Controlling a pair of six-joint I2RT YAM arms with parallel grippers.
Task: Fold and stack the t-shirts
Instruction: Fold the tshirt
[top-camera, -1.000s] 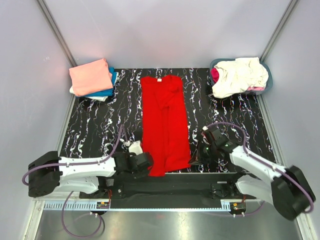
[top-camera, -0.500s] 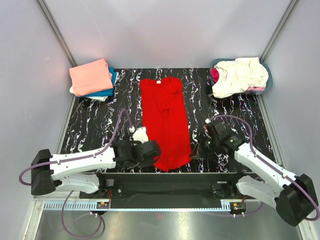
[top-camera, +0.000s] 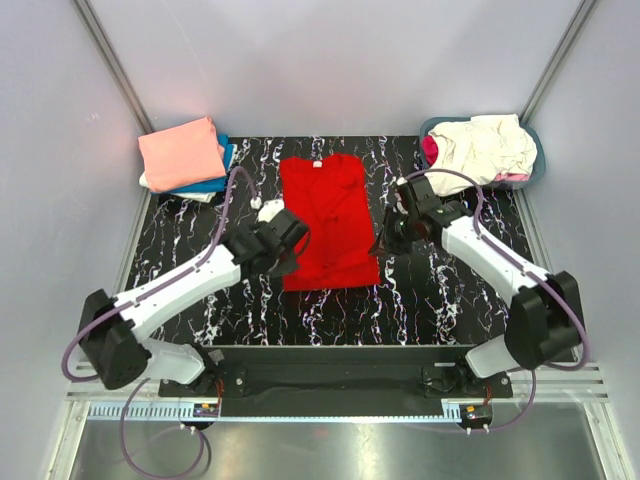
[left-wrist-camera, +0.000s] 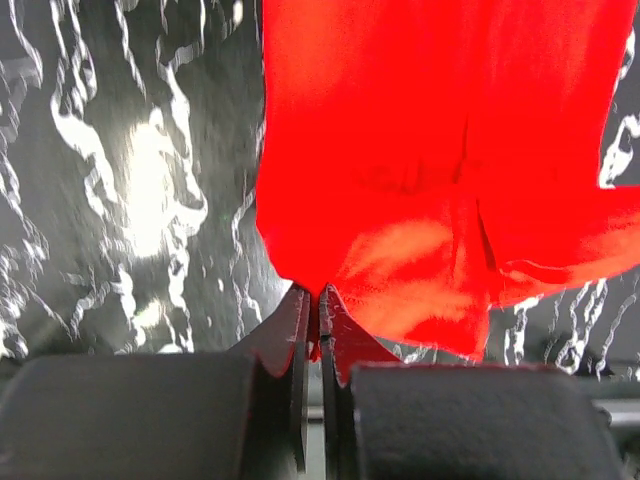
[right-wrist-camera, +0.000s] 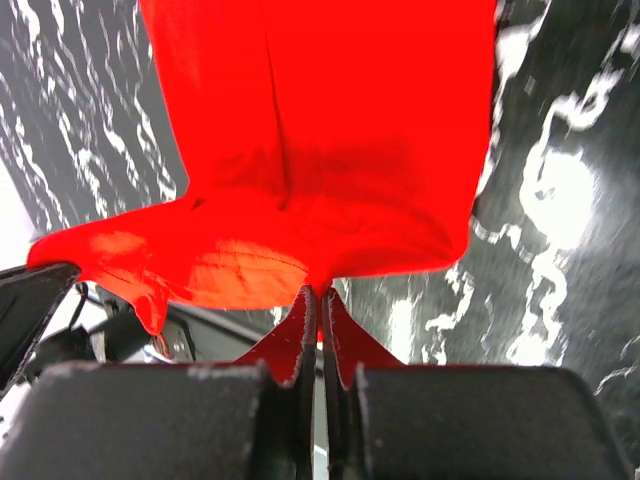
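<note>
**Both claws clamped on the red t-shirt, 1 corner each**

Top external: The left claw (top-camera: 298, 242) and right claw (top-camera: 384, 242) face each other across the red t-shirt (top-camera: 328, 210), which lies between them in the middle of the black marbled table (top-camera: 420, 300). Each claw meets a side edge of the shirt. The collar end lies beyond both claws, and the shirt's near edge lies on the base side of them. Well beyond and outboard of the left claw sits a folded stack with a salmon-pink t-shirt (top-camera: 182, 152) on top and a blue t-shirt (top-camera: 212, 184) under it. Beyond and outboard of the right claw, a grey-blue basket (top-camera: 536, 166) holds crumpled cream t-shirts (top-camera: 482, 148) with a bit of magenta t-shirt (top-camera: 430, 149) at its edge.

Left wrist: The left claw (left-wrist-camera: 318, 302) has its 2 fingers pressed together with a corner of the red t-shirt (left-wrist-camera: 430, 140) nipped between the tips. The cloth spreads ahead of the claw, raised off the table, and a doubled hem sags just to 1 side.

Right wrist: The right claw (right-wrist-camera: 320, 300) is likewise closed tight on a corner of the red t-shirt (right-wrist-camera: 320, 120). The cloth fans out ahead of it, and the hem droops sideways from the tips.
</note>
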